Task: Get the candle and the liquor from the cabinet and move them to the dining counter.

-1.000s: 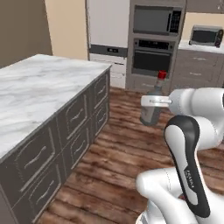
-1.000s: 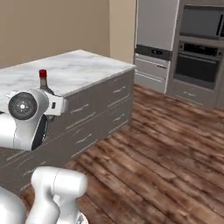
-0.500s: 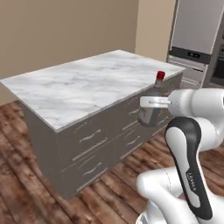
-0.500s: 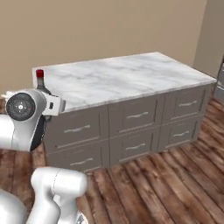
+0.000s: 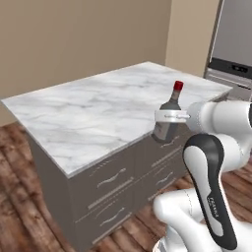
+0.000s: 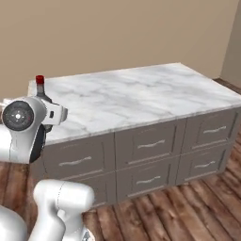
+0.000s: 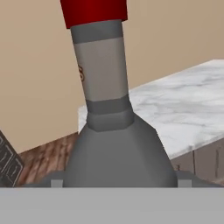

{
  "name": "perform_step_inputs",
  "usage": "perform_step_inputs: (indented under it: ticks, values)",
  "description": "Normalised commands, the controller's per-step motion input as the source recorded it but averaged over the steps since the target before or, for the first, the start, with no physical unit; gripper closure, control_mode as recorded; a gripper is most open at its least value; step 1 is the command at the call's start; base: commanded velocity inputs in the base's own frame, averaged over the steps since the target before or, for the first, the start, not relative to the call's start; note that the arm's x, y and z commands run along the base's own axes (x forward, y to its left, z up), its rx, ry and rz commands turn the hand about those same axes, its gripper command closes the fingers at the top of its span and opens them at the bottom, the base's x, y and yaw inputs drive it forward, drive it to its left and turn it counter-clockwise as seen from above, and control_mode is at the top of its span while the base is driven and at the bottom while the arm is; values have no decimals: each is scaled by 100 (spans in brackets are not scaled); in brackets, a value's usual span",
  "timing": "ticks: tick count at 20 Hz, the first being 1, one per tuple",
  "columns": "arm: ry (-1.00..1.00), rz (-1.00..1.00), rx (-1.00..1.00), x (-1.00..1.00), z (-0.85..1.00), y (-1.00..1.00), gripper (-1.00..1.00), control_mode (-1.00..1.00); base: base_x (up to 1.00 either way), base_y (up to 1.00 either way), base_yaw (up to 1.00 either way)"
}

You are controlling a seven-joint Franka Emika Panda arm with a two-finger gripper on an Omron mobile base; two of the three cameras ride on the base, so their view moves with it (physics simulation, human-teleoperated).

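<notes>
A small dark squarish glass liquor bottle (image 5: 168,124) with a short neck, a red cap and a greyish label stands upright in the white robot hand, and the fingers (image 5: 172,116) are clamped on its body from the sides, spread wide to take its width. In the left base view the bottle is carried in the air at the near long edge of the wide island desk (image 5: 98,115) with the white grey-veined marble top, its lower part hanging in front of the grey drawer fronts (image 5: 114,181) with silver handles and its cap rising above the level of the marble. In the right base view the red cap and neck (image 6: 40,86) show just above the round white wrist joint, at the left end of the same desk (image 6: 141,96), with the body of the bottle hidden behind the arm. The hand view looks up along the bottle (image 7: 111,131) from very near: the sloping dark shoulders, the grey-banded neck and the bottom of the red cap fill its middle, with a corner of the marble top (image 7: 188,100) behind on the right. The bottle does not rest on the marble. A beige wall stands behind the desk, the floor (image 6: 188,212) is of brown wood planks, and a steel-grey appliance front (image 5: 234,44) shows at the far right of the left base view.
</notes>
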Motion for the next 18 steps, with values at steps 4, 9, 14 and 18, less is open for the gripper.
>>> perform_step_inputs:
  ticks: [4,9,14,18]
  values:
    - [0,0,0,0,0,0,100,100,75,-13,35]
    - [0,0,0,0,0,0,100,100,62,-12,51]
    - [0,0,0,0,0,0,100,100,50,-34,32]
    - [0,0,0,0,0,0,100,100,44,-42,26]
